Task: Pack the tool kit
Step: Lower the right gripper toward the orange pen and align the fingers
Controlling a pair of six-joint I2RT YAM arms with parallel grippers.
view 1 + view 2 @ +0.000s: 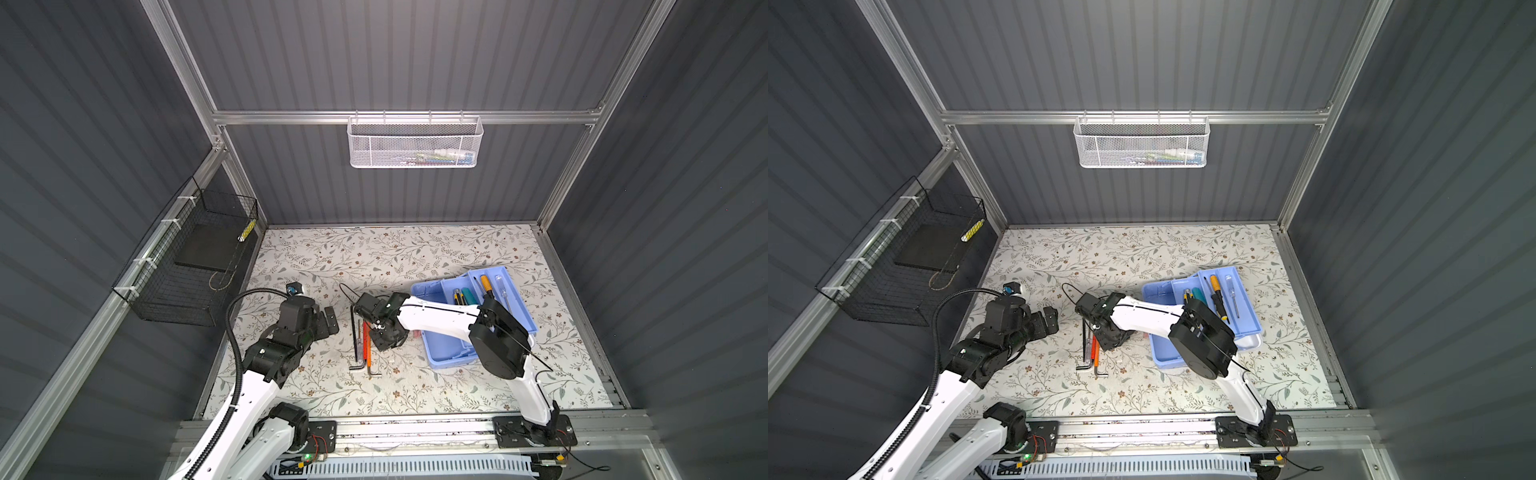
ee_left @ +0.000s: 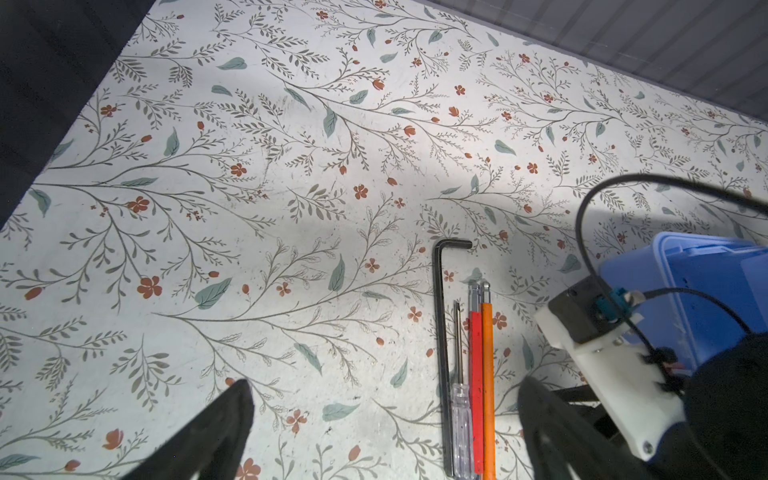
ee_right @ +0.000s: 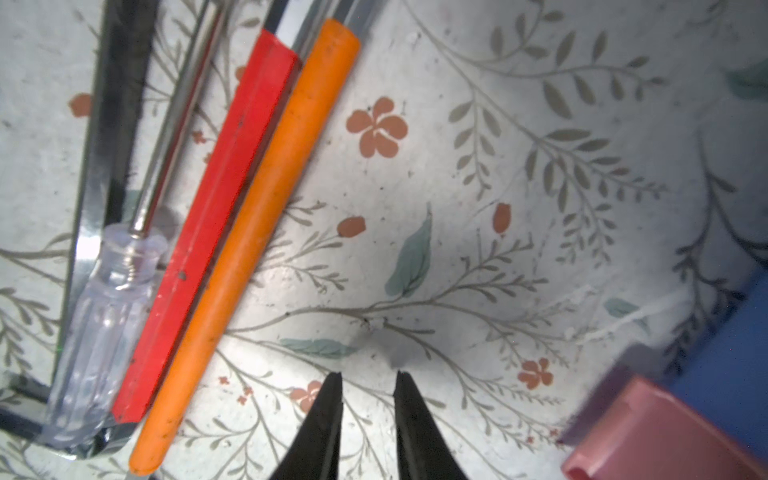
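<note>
Jaws of the right gripper (image 3: 369, 376) stood narrowly apart and empty, just right of the orange hex key (image 3: 249, 232); the left gripper (image 2: 386, 384) gaped wide, left of it.

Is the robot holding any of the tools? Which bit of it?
Nothing is held. The right gripper has its jaws slightly apart and empty, beside the orange tool. The left gripper is wide open and empty.

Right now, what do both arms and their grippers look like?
The left arm and right arm: white shells, black joints. A ribbed black conduit follows the left one, a thin black cable the right. The left gripper and right gripper: black, tapered fingers.
</note>
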